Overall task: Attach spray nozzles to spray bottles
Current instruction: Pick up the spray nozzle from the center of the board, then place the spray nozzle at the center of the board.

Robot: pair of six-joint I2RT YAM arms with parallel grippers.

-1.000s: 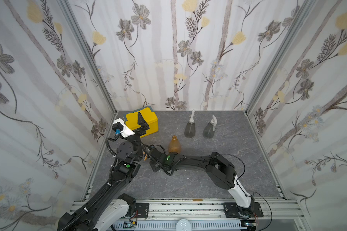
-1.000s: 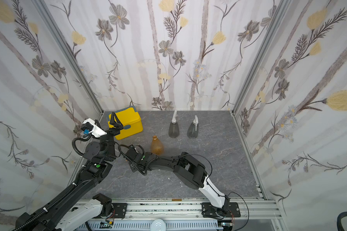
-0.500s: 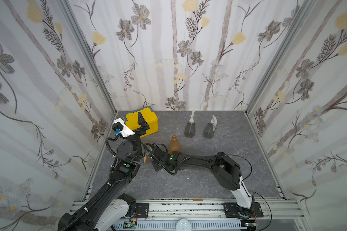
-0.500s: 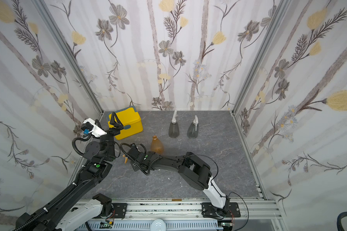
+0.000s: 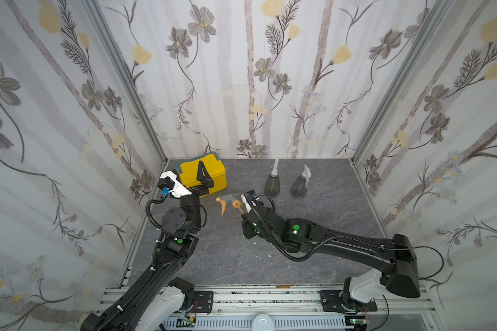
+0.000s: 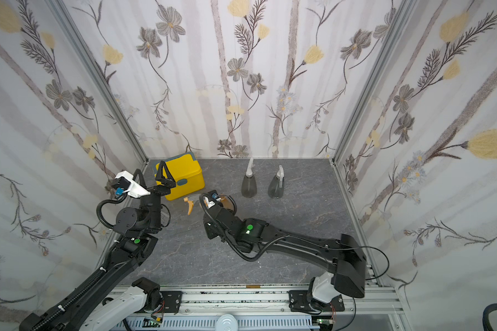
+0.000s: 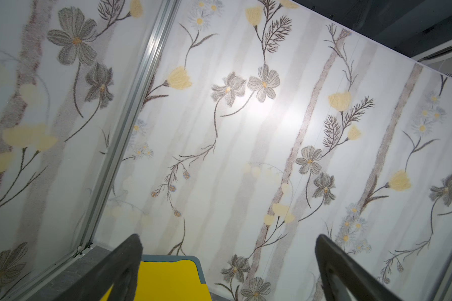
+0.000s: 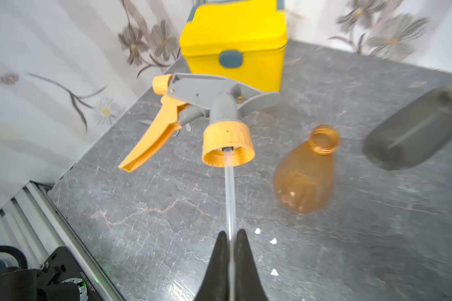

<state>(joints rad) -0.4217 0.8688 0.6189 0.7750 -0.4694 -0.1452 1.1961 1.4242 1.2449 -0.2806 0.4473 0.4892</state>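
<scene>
Pinching the orange nozzle [image 8: 227,140] by its tube [image 8: 229,198], right claw [image 8: 230,234] clamps tight; left claw [image 7: 229,238] gapes empty.

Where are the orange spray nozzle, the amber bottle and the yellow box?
orange spray nozzle [image 8: 227,134]: right wrist view, on its screw collar.
amber bottle [image 8: 302,182]: right wrist view, on its belly.
yellow box [image 8: 259,69]: right wrist view, on its front wall.

Walls: we see pale wallpaper [image 5: 250,86] with grey and yellow flowers on long stems, across the back and both sides.
Corners: we find an aluminium post [image 5: 127,83] at each back corner.
Counter [image 5: 227,258]: we see dark grey stone-look with pale veins.
Front edge: we note a slotted aluminium rail [image 5: 270,298].
Light: we catch a soft bright patch [image 7: 285,114] on the back wall.
</scene>
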